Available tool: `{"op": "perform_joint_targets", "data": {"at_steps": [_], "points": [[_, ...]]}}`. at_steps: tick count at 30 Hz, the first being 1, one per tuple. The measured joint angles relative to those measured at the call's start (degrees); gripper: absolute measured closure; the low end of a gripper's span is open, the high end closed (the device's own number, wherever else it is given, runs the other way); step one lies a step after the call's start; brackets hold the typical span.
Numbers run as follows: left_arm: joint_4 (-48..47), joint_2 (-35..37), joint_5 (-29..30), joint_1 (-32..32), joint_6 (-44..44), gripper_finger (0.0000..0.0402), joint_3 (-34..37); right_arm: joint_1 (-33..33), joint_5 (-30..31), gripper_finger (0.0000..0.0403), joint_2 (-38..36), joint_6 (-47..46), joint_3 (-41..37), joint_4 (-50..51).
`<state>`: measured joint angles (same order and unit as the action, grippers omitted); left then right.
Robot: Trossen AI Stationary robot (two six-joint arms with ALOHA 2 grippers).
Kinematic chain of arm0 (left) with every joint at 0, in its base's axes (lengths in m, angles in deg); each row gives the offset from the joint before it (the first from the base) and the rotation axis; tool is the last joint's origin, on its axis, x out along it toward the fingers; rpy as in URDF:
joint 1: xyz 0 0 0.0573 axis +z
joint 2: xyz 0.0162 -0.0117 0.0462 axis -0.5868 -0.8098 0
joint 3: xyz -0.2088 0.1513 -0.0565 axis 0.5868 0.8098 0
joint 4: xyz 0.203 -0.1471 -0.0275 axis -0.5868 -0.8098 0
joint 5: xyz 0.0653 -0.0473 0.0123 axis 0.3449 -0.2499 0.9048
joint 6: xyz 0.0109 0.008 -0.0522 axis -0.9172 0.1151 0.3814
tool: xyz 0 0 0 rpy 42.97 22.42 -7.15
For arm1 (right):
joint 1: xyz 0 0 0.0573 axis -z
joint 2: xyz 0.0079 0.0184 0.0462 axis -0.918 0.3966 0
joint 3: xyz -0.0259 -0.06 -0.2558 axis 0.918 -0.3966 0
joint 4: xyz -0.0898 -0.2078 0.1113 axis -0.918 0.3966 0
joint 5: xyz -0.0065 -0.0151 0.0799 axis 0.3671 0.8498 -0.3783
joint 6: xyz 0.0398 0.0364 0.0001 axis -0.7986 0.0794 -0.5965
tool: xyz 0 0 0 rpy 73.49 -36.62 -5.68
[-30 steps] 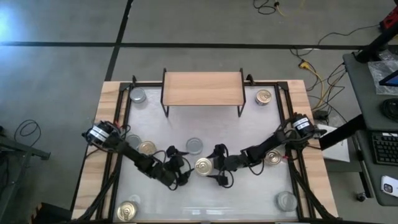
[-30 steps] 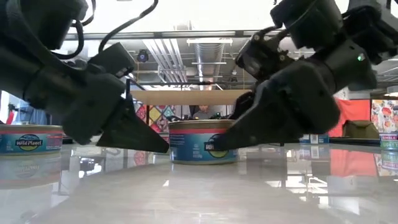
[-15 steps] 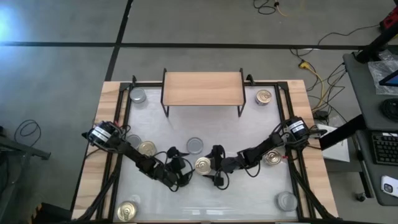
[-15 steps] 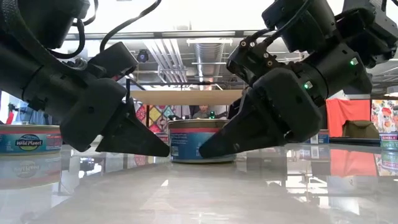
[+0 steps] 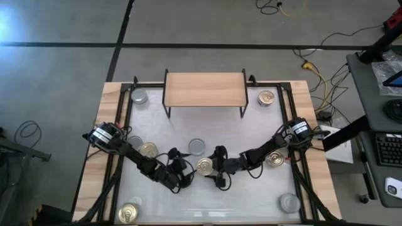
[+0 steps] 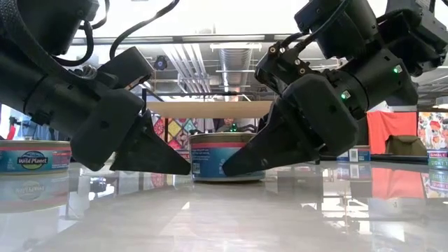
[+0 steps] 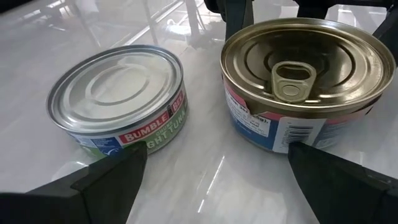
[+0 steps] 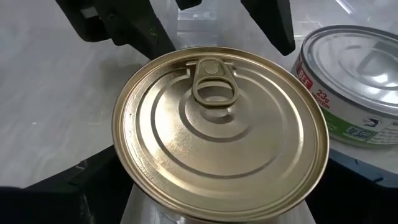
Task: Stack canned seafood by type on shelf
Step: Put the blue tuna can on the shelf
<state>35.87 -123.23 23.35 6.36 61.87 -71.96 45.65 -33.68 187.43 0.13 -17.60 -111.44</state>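
Note:
A gold-topped tin with a pull tab (image 5: 204,166) (image 8: 219,134) stands on the white table between my two grippers. A silver-topped tin (image 5: 196,147) (image 7: 118,93) stands just beyond it, toward the shelf. The shelf (image 5: 204,90) is a light wood plank on black legs at the far edge, with nothing on it. My right gripper (image 5: 215,167) (image 8: 224,165) is open, low at the table, with a finger on either side of the gold tin. My left gripper (image 5: 187,169) (image 7: 217,186) is open wide, low, facing both tins from the left, a short way off.
Other tins stand around the table: silver (image 5: 139,96) and gold (image 5: 267,97) beside the shelf's ends, gold (image 5: 148,149) and silver (image 5: 134,141) by the left arm, gold (image 5: 129,212) and silver (image 5: 289,202) near the front corners, gold (image 5: 274,158) under the right arm.
My right gripper has moved toward the table's left, sinking toward the table and closing in on the gold tin, so that its open fingers now stand on either side of it. The tins have stayed where they were.

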Motion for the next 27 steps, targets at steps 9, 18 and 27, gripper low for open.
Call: {"op": "perform_joint_targets", "data": {"at_steps": [9, 18, 27], "points": [[-5.4, 9.7, 3.2, -4.5, -2.8, 0.0025, -0.4, -2.8, -3.1, 0.0037, -13.6, -0.2, 1.8, 19.1], [-7.9, 23.3, 3.0, -6.8, -19.0, 0.0025, -0.2, -1.9, 21.1, 0.0037, -29.9, 5.3, 11.7, 47.6], [-8.9, 32.4, 11.2, -6.8, -29.3, 0.0025, -0.1, 13.6, 32.2, 0.0036, -30.6, 7.0, 21.9, 61.3]]}}
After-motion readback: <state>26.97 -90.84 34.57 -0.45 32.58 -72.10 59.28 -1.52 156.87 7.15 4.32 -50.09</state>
